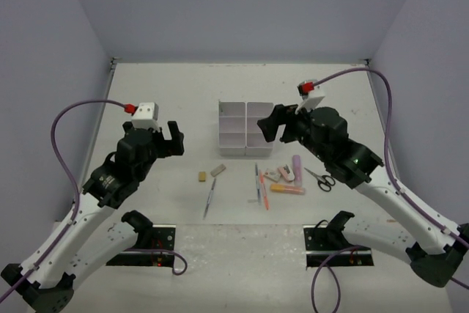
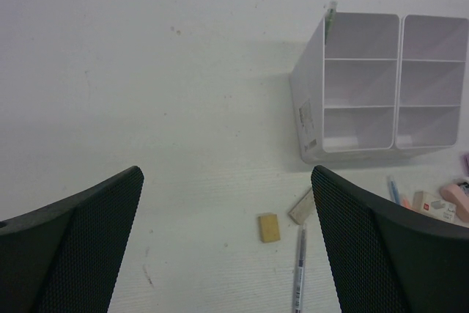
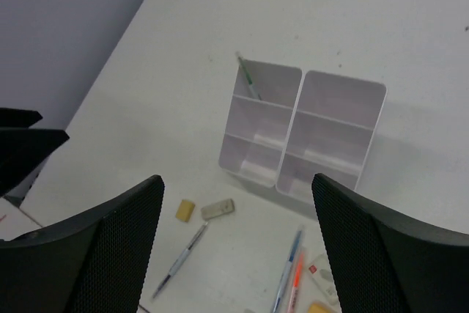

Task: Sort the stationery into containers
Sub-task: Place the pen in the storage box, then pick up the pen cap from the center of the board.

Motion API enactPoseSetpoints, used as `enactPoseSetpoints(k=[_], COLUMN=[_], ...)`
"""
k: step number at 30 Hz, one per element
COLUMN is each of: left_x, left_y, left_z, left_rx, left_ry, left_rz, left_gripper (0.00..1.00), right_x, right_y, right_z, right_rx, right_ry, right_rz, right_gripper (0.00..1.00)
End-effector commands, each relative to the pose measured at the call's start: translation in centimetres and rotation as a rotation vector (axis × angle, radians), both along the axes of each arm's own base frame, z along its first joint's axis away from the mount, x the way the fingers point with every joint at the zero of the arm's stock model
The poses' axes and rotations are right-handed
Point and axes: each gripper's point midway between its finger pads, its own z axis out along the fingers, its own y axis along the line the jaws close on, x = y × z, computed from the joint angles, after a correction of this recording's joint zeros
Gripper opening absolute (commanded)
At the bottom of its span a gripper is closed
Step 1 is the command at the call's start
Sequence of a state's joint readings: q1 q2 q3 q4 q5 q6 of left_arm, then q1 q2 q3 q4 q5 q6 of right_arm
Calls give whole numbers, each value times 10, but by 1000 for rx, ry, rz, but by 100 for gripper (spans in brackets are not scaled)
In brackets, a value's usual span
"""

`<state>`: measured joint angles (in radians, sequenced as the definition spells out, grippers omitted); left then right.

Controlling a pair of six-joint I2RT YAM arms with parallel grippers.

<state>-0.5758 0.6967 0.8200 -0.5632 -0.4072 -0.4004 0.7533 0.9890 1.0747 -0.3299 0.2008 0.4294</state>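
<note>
Grippers spread, empty: left gripper, right gripper near organizer. One pen leans in corner cell; loose stationery awaits sorting.

my left gripper: jaws spread wide, holding nothing | my right gripper: jaws apart, holding nothing | both arms: raised, reaching forward

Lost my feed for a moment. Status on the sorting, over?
Left gripper, right gripper open, empty. One pen in organizer, far-left compartment. Other stationery loose on table. Nothing blocking.
</note>
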Motion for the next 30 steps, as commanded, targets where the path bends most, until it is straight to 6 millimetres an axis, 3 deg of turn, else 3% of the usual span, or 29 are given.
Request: enactPoseSetpoints(k=[1, 3, 6, 7, 11, 14, 18, 27, 30], left_x=[1, 0, 1, 1, 2, 1, 0, -1, -3], left_y=[2, 0, -7, -8, -11, -11, -12, -18, -31], left_z=[7, 6, 2, 0, -4, -3, -3, -3, -4], left_rx=[-7, -11, -10, -7, -2, -5, -10, -17, -30], left_ry=[-30, -29, -16, -8, 6, 4, 2, 5, 10], left_rz=[1, -13, -47, -52, -63, -64, -74, -105, -181], left_gripper=[100, 100, 100, 100, 100, 100, 100, 100, 100], right_x=[-44, -51, -62, -70, -72, -72, -70, -75, -79], right_y=[-4, -13, -17, -8, -1, 11, 11, 9, 2], right_z=[-84, -102, -120, -124, -137, -151, -179, -201, -204], right_rx=[-54, -89, -112, -116, -172, -196, -275, -369, -388], right_ry=[316, 374, 458, 479, 520, 554, 611, 644, 645], right_rz=[22, -15, -36, 5, -14, 11, -14, 8, 11], right_gripper=[84, 82, 67, 66, 61, 52, 39, 35, 35])
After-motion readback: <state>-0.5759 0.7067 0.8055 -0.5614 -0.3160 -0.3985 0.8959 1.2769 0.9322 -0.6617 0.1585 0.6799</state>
